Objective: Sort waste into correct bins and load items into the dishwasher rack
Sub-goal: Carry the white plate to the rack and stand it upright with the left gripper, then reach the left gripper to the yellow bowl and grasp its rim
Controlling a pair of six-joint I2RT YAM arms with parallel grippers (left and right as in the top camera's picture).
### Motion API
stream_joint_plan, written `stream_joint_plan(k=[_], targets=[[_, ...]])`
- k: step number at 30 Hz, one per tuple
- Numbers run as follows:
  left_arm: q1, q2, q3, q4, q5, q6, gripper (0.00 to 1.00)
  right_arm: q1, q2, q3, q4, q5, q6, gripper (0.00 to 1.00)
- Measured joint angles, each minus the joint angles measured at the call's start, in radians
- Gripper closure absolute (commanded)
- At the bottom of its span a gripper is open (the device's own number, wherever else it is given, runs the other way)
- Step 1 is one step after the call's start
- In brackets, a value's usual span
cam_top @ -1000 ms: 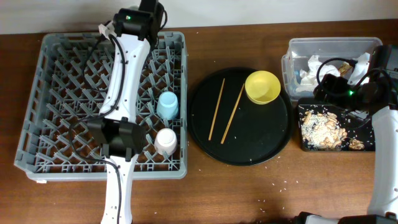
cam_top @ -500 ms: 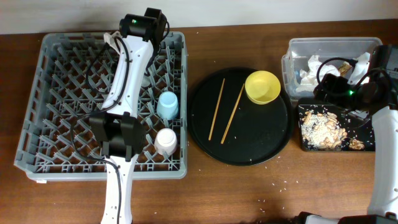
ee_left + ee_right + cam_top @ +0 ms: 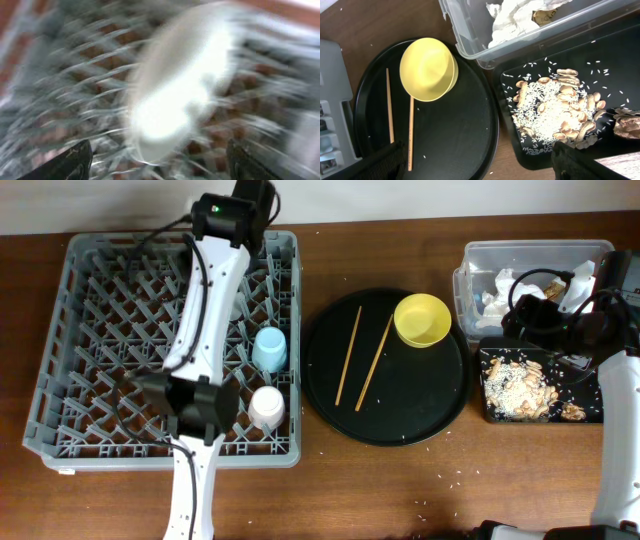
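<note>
In the left wrist view, which is blurred by motion, a white plate [image 3: 175, 85] stands on edge among the pegs of the grey dishwasher rack [image 3: 90, 330]. My left gripper [image 3: 160, 167] is open and its fingers stand clear of the plate on both sides. A light blue cup [image 3: 268, 348] and a small white cup [image 3: 266, 408] sit upside down in the rack. The yellow bowl [image 3: 422, 319] and two chopsticks [image 3: 348, 355] lie on the round black tray [image 3: 400, 415]. My right gripper [image 3: 482, 167] hangs open and empty above the back edge of the shallow black tray [image 3: 620, 45].
The clear tub [image 3: 530, 252] at the far right holds white tissues [image 3: 515, 17] and a gold-brown wrapper [image 3: 542, 15]. The shallow black tray [image 3: 592, 416] in front of it holds rice and nut shells [image 3: 560, 107]. Rice grains dot the wooden table [image 3: 400, 490].
My left gripper has opened, and its wrist has shifted toward the rack's far edge. The right arm has stayed still.
</note>
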Motion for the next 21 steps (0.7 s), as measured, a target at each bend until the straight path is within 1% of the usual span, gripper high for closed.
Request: stream_joint_plan(k=[2, 4, 6, 9, 13, 16, 19, 21], targets=[[-0.031, -0.028, 0.026, 0.072, 0.154, 0.118, 0.16, 0.0, 0.0, 0.0, 0.001, 0.0, 0.0, 0.07], [-0.053, -0.037, 0.035, 0.131, 0.296, 0.187, 0.16, 0.0, 0.0, 0.0, 0.001, 0.0, 0.0, 0.07], [-0.076, -0.034, 0.037, 0.173, 0.41, 0.232, 0.16, 0.0, 0.0, 0.0, 0.0, 0.0, 0.0, 0.07], [-0.115, -0.01, 0.037, 0.22, 0.516, 0.27, 0.17, 0.0, 0.0, 0.0, 0.0, -0.002, 0.0, 0.07], [-0.166, 0.055, 0.037, 0.268, 0.588, 0.288, 0.18, 0.0, 0.0, 0.0, 0.01, -0.034, 0.0, 0.07], [-0.2, 0.097, 0.035, 0.282, 0.613, 0.294, 0.18, 0.014, 0.0, 0.0, 0.034, -0.056, -0.001, 0.08], [-0.216, 0.111, 0.035, 0.298, 0.633, 0.294, 0.18, 0.066, 0.004, 0.0, 0.064, -0.071, 0.003, 0.09], [-0.212, 0.111, 0.035, 0.301, 0.639, 0.294, 0.18, 0.115, 0.019, 0.0, 0.087, -0.078, 0.01, 0.12]])
